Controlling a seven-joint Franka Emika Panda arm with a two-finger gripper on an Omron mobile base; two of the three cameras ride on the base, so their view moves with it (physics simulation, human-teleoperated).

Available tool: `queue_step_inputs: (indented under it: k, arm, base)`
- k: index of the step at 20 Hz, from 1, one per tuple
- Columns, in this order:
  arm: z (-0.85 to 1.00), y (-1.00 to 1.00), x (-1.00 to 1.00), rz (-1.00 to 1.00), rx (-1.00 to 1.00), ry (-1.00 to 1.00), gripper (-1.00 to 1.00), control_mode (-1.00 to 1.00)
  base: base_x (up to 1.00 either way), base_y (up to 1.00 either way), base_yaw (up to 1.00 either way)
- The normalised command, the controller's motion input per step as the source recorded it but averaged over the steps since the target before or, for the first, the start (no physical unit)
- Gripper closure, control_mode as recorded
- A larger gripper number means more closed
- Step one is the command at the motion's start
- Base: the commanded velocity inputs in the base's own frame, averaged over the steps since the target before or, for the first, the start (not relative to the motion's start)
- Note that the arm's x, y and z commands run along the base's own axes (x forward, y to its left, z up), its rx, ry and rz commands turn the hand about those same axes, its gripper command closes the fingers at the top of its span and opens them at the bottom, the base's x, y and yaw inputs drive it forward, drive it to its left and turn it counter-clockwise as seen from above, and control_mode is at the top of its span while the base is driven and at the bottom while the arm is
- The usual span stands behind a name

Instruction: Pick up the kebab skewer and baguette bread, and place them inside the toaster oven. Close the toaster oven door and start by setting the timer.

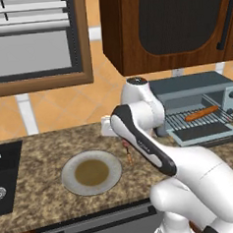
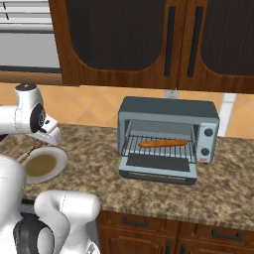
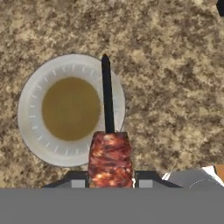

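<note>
In my gripper: one skewer; on the granite counter: one plate [image 3: 39, 131] at the skewer's nine o'clock, and one toaster oven [image 2: 168, 139] holding one baguette [image 2: 163, 143] on its one wire rack [image 2: 149, 149]. The oven has one drop-down door [image 2: 158, 166] and two knobs [image 2: 208, 133] at the baguette's three o'clock, with two cabinet doors [image 2: 218, 39] at its twelve.
</note>
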Motion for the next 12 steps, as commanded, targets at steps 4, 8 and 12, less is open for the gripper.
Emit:
queue_step_inputs:
  k: [4,8,12]
  arm:
    - [0.21,-0.81,-0.16,-0.43,0.07,-0.04,1.00,-1.00]
    - [0.14,-0.86,-0.14,-0.42,0.09,-0.08,1.00,-1.00]
    - [0.16,-0.80,-0.06,-0.37,0.10,-0.05,1.00,-1.00]
  base:
    - [0.00,0.00,0.00]
    - [0.00,0.00,0.00]
    - [0.00,0.00,0.00]
